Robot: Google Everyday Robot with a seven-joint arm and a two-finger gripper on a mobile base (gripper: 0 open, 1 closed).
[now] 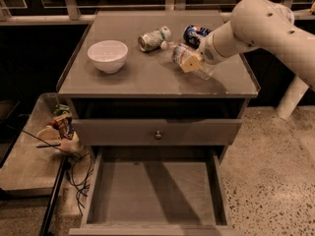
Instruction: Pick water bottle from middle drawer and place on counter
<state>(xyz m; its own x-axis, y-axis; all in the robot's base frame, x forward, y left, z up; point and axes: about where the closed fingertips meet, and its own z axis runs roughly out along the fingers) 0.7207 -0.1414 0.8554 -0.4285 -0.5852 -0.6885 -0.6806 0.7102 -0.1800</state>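
The water bottle (179,52) lies tilted on the counter (142,77), right of centre, white cap toward the cans. My gripper (193,64) is at the end of the white arm coming from the upper right. It is opening around the bottle's body, with a tan finger pad (189,63) across it, low over the counter top. The middle drawer (152,193) is pulled open below, and its flat floor shows nothing in it.
A white bowl (107,56) stands on the counter's left. A green-white can (153,38) and a blue can (196,33) lie just behind the bottle. A shut drawer front with a knob (157,133) sits above the open drawer. A low side tray (27,168) with clutter (60,132) is at the left.
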